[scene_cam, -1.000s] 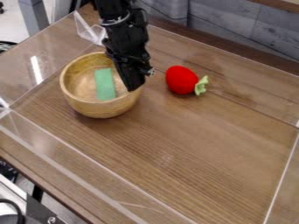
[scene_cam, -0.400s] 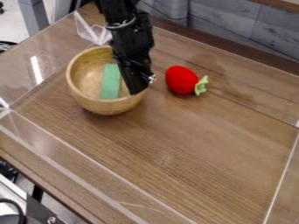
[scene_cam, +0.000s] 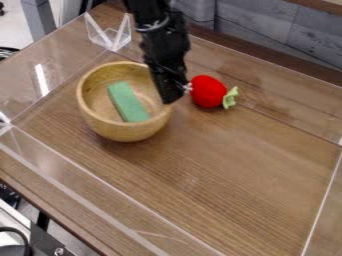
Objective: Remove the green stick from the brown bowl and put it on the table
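Gripper [scene_cam: 174, 92] now shifted right to the bowl's [scene_cam: 88, 104] rim nr the red toy [scene_cam: 209, 91], jaws shut, can't tell if on rim; green stick [scene_cam: 126, 102] slid/tilted but still in bowl, so pick prob still to do.

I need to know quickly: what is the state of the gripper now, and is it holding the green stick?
Gripper: closed, not on the green stick; whether it pinches the bowl's rim cannot be told.
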Robot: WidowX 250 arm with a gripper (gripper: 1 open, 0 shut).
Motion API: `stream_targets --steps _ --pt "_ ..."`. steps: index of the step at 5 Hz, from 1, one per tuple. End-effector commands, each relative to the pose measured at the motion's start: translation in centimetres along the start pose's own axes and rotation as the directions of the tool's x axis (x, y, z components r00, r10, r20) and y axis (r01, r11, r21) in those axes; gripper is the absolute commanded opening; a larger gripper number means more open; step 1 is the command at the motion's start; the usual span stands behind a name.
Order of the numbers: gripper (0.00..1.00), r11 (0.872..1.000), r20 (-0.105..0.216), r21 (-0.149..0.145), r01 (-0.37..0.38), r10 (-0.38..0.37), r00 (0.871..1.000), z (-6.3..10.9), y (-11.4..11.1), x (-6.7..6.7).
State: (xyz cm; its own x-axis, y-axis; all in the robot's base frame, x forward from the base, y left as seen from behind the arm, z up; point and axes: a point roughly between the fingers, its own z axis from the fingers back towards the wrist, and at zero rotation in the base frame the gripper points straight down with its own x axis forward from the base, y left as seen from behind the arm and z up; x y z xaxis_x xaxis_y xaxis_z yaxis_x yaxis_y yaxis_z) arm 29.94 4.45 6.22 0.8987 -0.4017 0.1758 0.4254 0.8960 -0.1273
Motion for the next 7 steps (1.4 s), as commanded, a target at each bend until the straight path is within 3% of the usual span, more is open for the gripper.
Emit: stream_targets --steps 1,2,3,4,7 --pt "0.0 0.998 0.018 0.009 0.063 -0.063 0.998 -0.5 -2.1 1.1" --pt "0.0 0.994 0.004 -0.007 0.108 -0.108 0.994 -2.2 -4.6 1.5" --pt "0.0 0.989 -0.02 -0.037 0.144 -0.145 0.989 -3.6 -5.9 1.1" --pt "0.0 0.988 -0.025 -0.045 0.15 -0.151 0.988 -3.9 -6.3 0.8" --pt "0.0 0.972 -0.034 -0.07 0.224 -0.227 0.973 -1.7 -7.2 0.6"
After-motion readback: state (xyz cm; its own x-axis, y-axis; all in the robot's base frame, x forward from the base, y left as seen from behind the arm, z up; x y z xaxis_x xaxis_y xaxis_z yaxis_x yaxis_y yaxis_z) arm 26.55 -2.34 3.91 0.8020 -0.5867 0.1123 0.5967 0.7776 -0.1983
